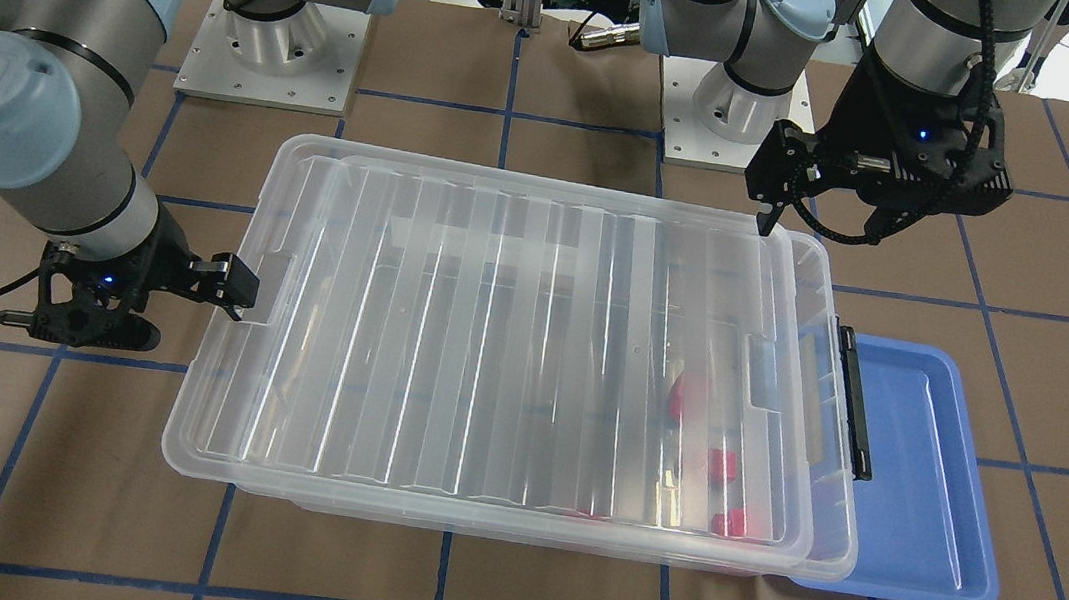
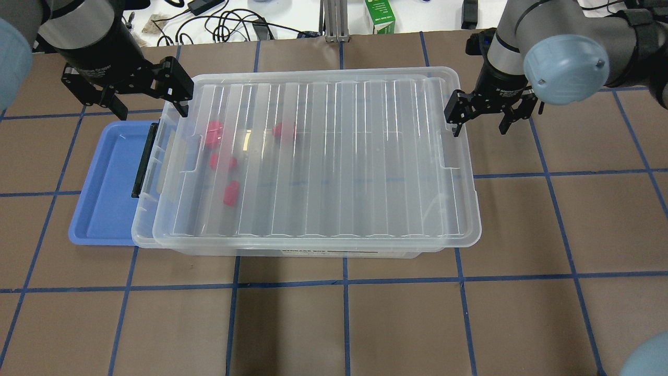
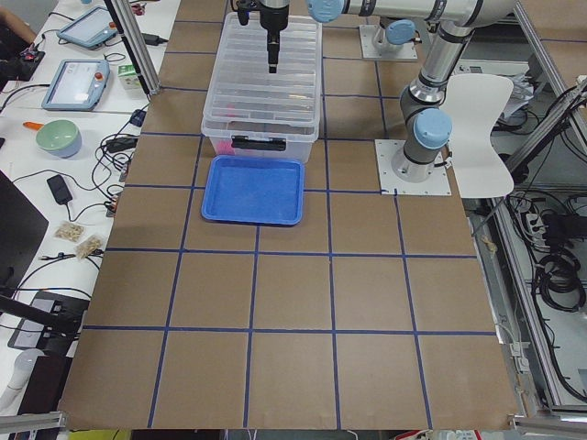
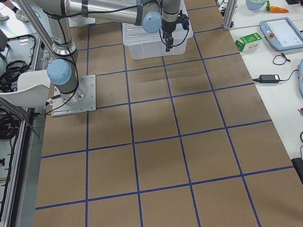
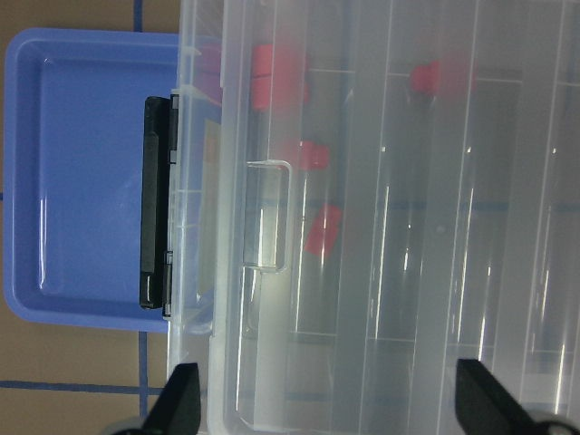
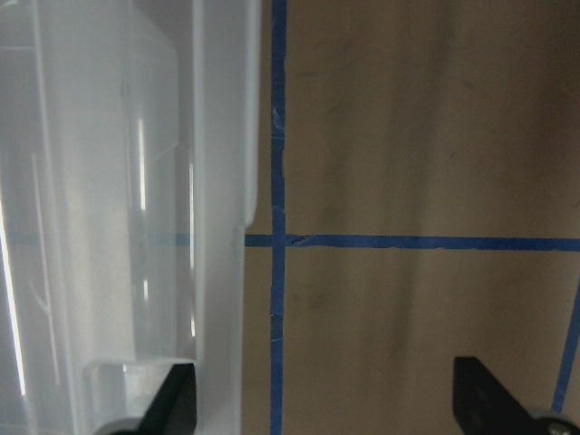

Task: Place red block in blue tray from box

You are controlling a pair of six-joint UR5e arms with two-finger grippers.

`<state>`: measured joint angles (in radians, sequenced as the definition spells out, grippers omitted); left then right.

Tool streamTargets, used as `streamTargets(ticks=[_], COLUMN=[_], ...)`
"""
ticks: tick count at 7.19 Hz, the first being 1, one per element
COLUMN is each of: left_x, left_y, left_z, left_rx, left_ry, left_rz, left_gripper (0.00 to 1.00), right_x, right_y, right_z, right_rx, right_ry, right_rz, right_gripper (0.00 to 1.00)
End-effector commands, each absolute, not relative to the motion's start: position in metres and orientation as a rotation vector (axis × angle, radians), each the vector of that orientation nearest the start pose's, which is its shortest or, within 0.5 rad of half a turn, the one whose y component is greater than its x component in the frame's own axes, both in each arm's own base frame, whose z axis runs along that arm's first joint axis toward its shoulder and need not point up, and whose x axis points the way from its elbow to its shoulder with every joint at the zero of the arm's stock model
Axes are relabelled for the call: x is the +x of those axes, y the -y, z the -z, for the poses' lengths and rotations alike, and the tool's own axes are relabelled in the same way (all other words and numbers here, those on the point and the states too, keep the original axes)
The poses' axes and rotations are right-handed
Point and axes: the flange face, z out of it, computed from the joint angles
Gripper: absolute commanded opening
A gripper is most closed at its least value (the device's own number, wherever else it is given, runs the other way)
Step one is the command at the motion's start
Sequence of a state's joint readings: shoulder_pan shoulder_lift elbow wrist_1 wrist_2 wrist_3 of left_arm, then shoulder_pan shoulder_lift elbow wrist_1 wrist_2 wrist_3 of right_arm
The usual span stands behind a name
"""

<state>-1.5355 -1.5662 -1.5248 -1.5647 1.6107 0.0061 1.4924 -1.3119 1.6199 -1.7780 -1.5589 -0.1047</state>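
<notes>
Small glossy red plastic blocks lying inside large clear lidded plastic bin near latch end, shallow light-blue plastic tray just beside that end, left gripper spread wide, empty, over bin's corner, right gripper likewise released beside opposite end.

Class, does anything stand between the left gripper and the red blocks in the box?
Yes: the clear lid lies across the box, covering the red blocks. The left gripper, jaws open, is above the end with the black latch. The blue tray lies open beside the box.
</notes>
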Motion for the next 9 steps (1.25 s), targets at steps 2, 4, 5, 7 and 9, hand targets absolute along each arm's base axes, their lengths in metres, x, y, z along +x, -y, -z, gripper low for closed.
streamTargets(ticks=[2, 4, 5, 7, 9], left_x=[-0.112, -0.112, -0.112, -0.112, -0.113], left_y=[0.499, 0.499, 0.499, 0.499, 0.5], left_z=[-0.514, -0.514, -0.514, -0.514, -0.512], left_rx=[-0.047, -0.047, -0.047, -0.047, -0.042], left_ry=[-3.099, -3.099, -3.099, -3.099, -3.099], left_rz=[0.087, 0.087, 0.087, 0.087, 0.082], left_gripper=[1.0, 1.0, 1.0, 1.0, 1.0], right_x=[0.045, 0.018, 0.01, -0.011, -0.025], right_y=[0.585, 0.586, 0.586, 0.586, 0.584], right_z=[-0.346, -0.347, -0.347, -0.347, -0.347], right_rx=[-0.047, -0.081, -0.097, -0.111, -0.123], right_ry=[-3.113, -3.11, -3.106, -3.104, -3.138], right_rz=[-0.153, -0.152, -0.148, -0.147, -0.174], right_gripper=[1.0, 1.0, 1.0, 1.0, 1.0])
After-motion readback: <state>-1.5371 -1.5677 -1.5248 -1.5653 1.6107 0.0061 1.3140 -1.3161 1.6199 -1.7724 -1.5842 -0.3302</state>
